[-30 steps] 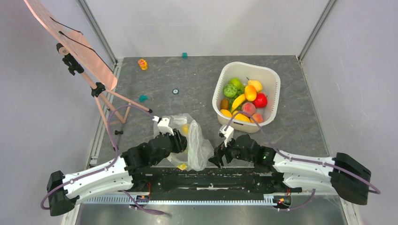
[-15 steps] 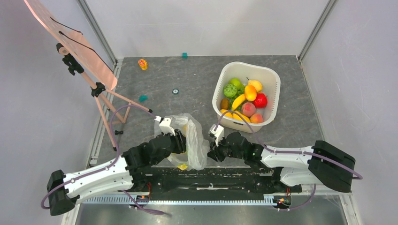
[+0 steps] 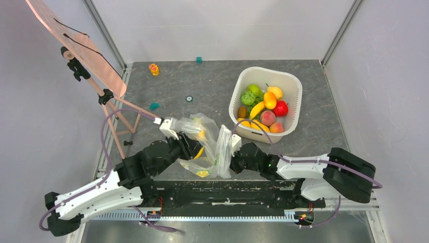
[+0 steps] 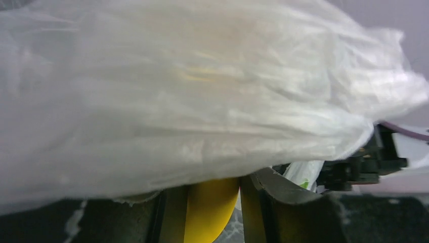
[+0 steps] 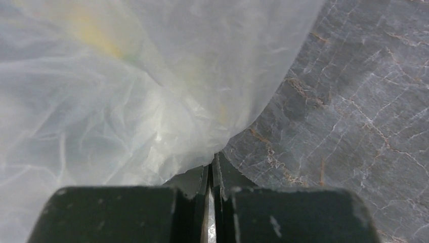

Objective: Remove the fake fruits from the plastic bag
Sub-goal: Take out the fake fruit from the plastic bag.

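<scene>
Overhead cam first: the plastic bag (image 3: pixel 208 132) is at about 6 o'clock on the grey table (image 3: pixel 202 86), close to the near edge, and it's pulled out between the two arms. The left gripper (image 3: pixel 191 150) is on the bag's 9 o'clock side and the right gripper (image 3: pixel 227 161) is at its 4 o'clock. Both are in contact with the plastic.

Left wrist cam: the bag (image 4: pixel 202 91) fills nearly the whole view, all milky and crinkly. Poking out under its lower edge at 6 o'clock is a yellow banana (image 4: pixel 210 217). It sits between the two fingers (image 4: pixel 171 215) of the left gripper (image 4: pixel 211 200), and both are snug against it, so that claw is clamped on the banana. The fingertips are hidden behind the plastic. I can't tell if there's a layer of bag between fingers and fruit.

Right wrist cam: the right gripper (image 5: pixel 211 174) has its fingers pressed together with a thin fold of the bag (image 5: pixel 101 101) pinched between them. The bag covers that view from 9 to 12 o'clock, with a blurry yellow smudge showing through at 11 o'clock. There's bare table (image 5: pixel 354 101) at 3 o'clock.

The white basin (image 3: pixel 265 69) sits at roughly 2 o'clock from the bag, just beside it. It holds a pile of toy fruits (image 3: pixel 265 106) in green, yellow, orange and red. A few small toy blocks (image 3: pixel 154 69) lie well apart from the bag, toward 11 and 12 o'clock on the table.
</scene>
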### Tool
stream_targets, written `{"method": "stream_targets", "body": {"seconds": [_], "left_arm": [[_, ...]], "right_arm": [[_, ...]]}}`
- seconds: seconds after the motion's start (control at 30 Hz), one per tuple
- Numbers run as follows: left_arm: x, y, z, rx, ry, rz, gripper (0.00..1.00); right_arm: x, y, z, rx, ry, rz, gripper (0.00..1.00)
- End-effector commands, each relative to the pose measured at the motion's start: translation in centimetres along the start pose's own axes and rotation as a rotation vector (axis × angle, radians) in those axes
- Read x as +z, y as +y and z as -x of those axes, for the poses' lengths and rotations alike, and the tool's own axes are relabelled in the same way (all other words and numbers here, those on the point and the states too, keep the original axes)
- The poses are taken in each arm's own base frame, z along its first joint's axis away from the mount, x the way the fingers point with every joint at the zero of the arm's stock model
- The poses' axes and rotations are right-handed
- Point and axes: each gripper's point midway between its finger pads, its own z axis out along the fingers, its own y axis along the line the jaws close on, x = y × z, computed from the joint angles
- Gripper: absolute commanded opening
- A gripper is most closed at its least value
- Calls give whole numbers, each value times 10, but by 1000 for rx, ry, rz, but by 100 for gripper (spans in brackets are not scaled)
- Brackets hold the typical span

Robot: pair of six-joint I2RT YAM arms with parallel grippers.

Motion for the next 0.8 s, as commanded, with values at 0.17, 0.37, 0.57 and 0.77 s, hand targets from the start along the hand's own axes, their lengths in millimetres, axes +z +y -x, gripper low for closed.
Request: {"method": "stream_targets", "body": {"seconds": [0.17,0.37,0.57,0.77], "left_arm": [[-46,-46,77,-16,-137,-125,4],[-67,-56,100,-30,-181,-160,4],[-85,-64,116,-62,-211,-205,5],[-98,-65,125,-76,-234,-224,5]], "right_arm": [[8,-11,8,13,11,-86,0],[8,-17,2,20,28,-119,0],[7,-31,-9,32,60,-196,0],[4,-45,-16,45,76,-273,0]]}}
